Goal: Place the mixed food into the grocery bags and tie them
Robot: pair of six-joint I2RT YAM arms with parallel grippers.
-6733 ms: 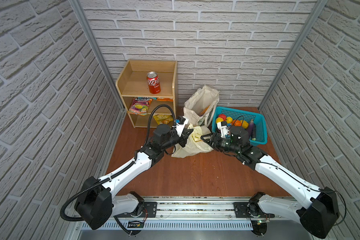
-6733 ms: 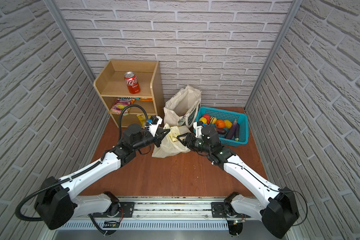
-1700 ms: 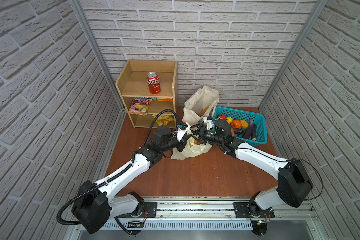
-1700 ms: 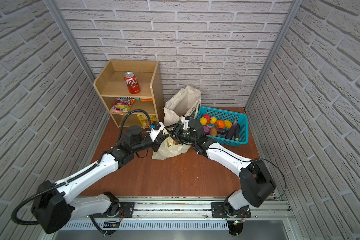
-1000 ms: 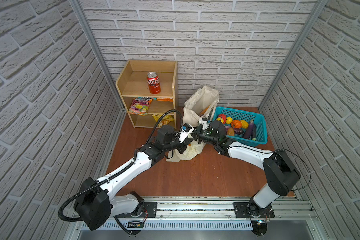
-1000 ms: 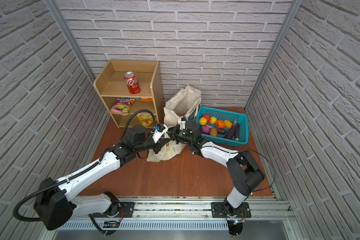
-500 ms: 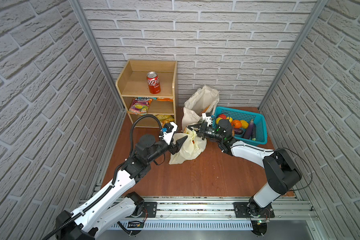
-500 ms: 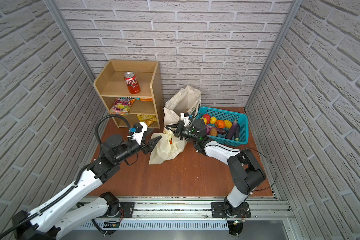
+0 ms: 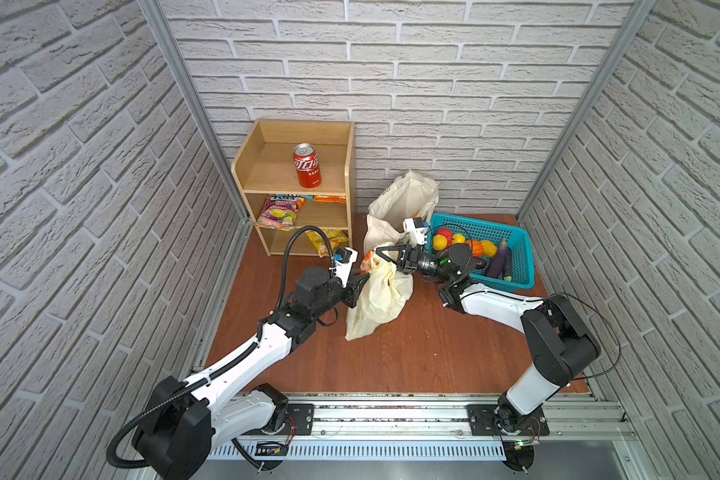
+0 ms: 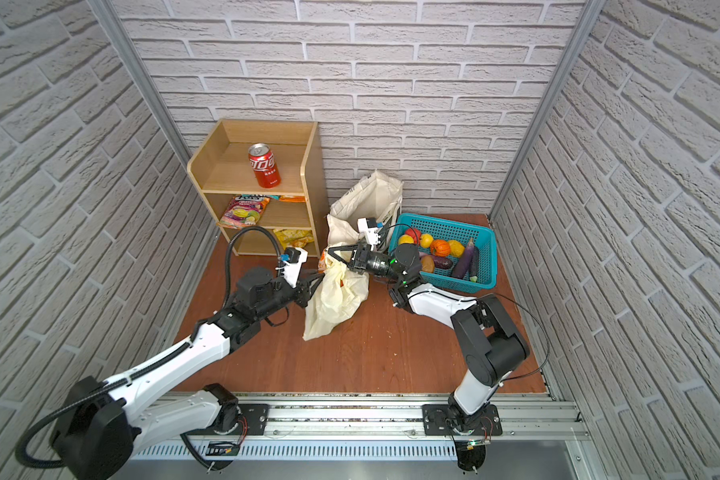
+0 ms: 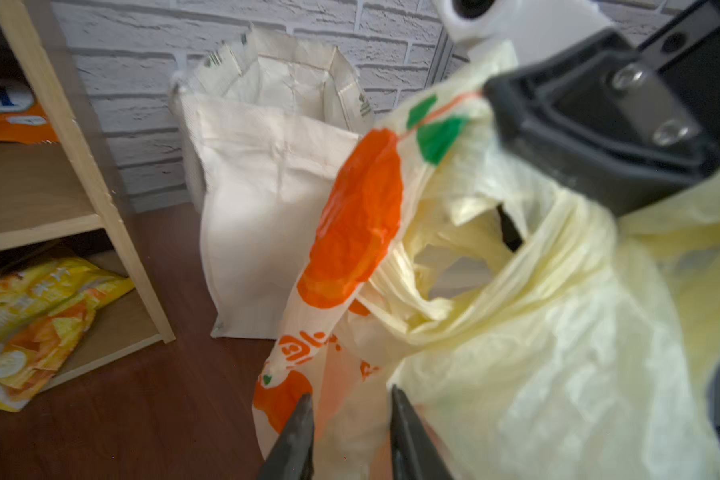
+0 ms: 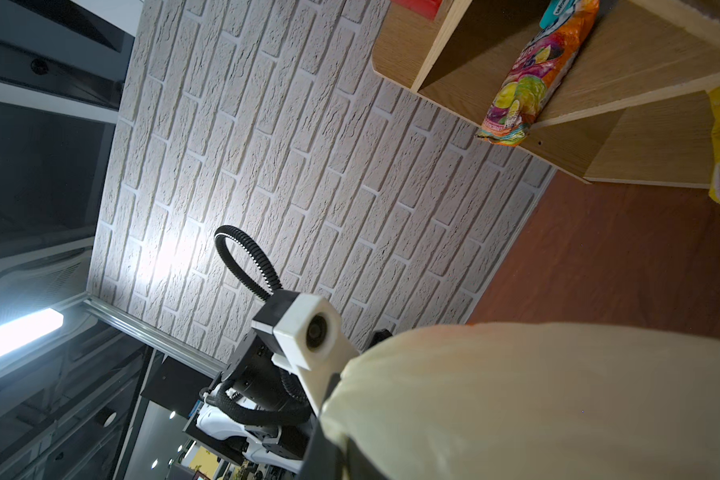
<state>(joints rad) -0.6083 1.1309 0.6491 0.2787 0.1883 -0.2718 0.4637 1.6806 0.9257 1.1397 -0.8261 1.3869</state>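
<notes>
The pale-yellow plastic bag (image 9: 381, 297) (image 10: 337, 299) with orange print hangs half-lifted over the wooden floor. My right gripper (image 9: 381, 251) (image 10: 334, 254) is shut on its bunched handle at the top; in the right wrist view the bag (image 12: 537, 395) hides most of the gripper (image 12: 329, 461). My left gripper (image 9: 360, 283) (image 10: 313, 283) is at the bag's left side, and its jaws (image 11: 350, 399) have narrowed onto a fold of the bag (image 11: 537, 353). The cream canvas tote (image 9: 404, 199) (image 10: 371, 199) (image 11: 267, 187) stands open behind. What the bags hold is hidden.
A wooden shelf unit (image 9: 246, 166) at the back left carries a red cola can (image 9: 307, 165) (image 10: 265, 165), a pink-purple snack packet (image 9: 281, 212) (image 12: 520, 83) and a yellow one (image 9: 327, 241). A turquoise basket (image 9: 520, 257) of toy produce stands right of the tote. Brick walls enclose three sides.
Half a second ago my left gripper was drawn back to the left with wide jaws; it has returned to the bag and is closing on it. The right gripper kept its hold.
</notes>
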